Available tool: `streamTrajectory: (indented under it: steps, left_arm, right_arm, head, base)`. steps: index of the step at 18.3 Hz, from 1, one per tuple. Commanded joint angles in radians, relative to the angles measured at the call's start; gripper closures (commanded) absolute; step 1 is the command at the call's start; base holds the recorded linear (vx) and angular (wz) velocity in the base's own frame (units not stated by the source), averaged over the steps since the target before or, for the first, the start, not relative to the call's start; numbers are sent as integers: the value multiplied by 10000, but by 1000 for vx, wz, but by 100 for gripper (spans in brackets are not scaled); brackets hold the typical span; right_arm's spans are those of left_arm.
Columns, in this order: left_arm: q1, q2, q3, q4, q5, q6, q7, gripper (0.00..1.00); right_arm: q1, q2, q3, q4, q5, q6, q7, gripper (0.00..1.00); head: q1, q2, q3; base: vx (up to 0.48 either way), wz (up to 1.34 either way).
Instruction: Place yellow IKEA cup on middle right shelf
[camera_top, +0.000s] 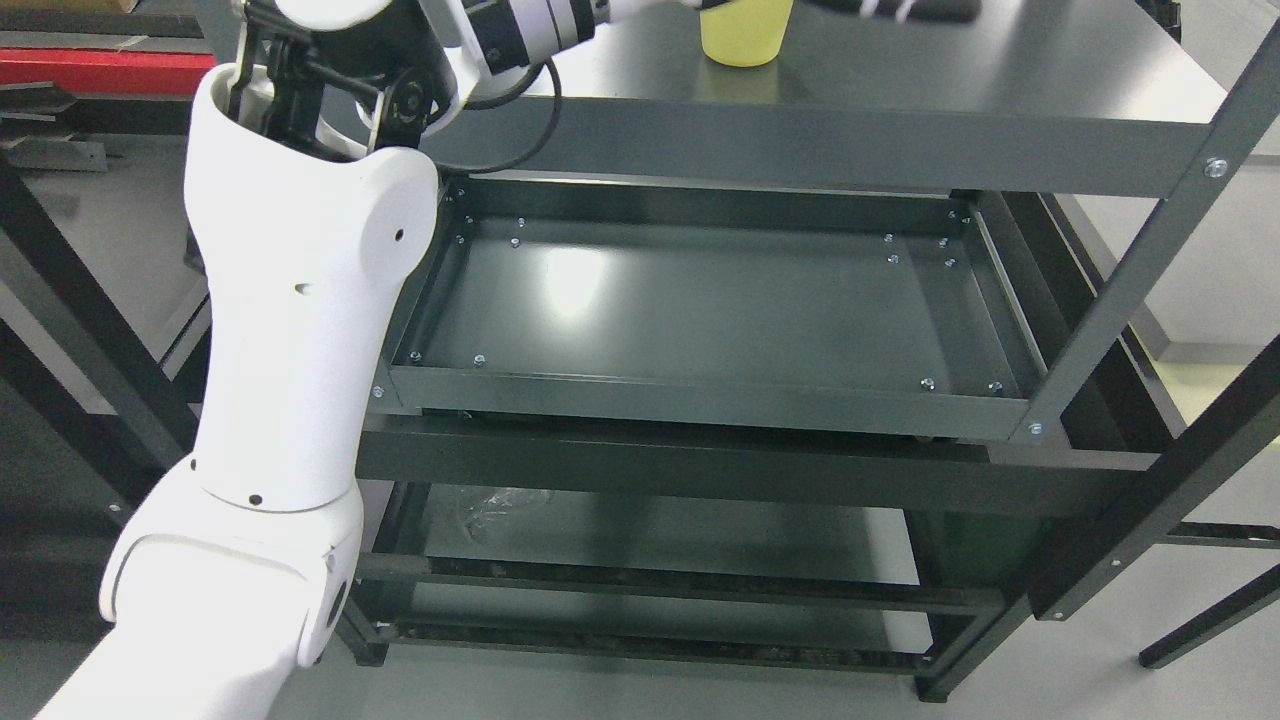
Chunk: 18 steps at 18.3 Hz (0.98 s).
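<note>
The yellow cup (746, 38) stands upright on the top shelf (1000, 80) of a dark metal rack, with its rim cut off by the picture's top edge. My left arm (300, 330) rises from the lower left, and its forearm reaches right along the top edge to the cup. Only a dark sliver of the left hand (890, 8) shows, just right of the cup and above it. I cannot tell whether the hand touches the cup. The middle shelf (700, 300) is a shallow grey tray with nothing on it.
The rack's slanted front posts (1130, 270) frame the right side. A lower shelf (650, 540) holds a bit of clear plastic wrap (500, 505). A black cable (530, 130) loops below my wrist. Grey floor lies to the right.
</note>
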Motion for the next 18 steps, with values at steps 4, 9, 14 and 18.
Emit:
streamTrajectory:
  steps: [4, 9, 14, 18]
  left_arm:
    - [3016, 175, -2857, -1020, 445, -466, -1079, 1]
    - [5428, 175, -3765, -212, -120, -2977, -286, 1]
    - [6564, 175, -2436, 1479, -1762, -5530, 4340, 1]
    - [7133, 175, -91, 1434, -2010, -5821, 6806, 1]
  right_arm:
    - [139, -175, 169, 0, -245, 6, -2, 1]
    - [139, -175, 169, 0, -245, 6, -2, 1]
    - [139, -175, 169, 0, -245, 6, -2, 1]
    - [139, -175, 169, 0, -245, 6, -2, 1]
  head:
    - [0, 0, 0]
    - [0, 0, 0]
    - [0, 0, 0]
    - [0, 0, 0]
  base:
    - [-25, -5]
    - [-22, -25]
    - [-4, -1]
    - [0, 0]
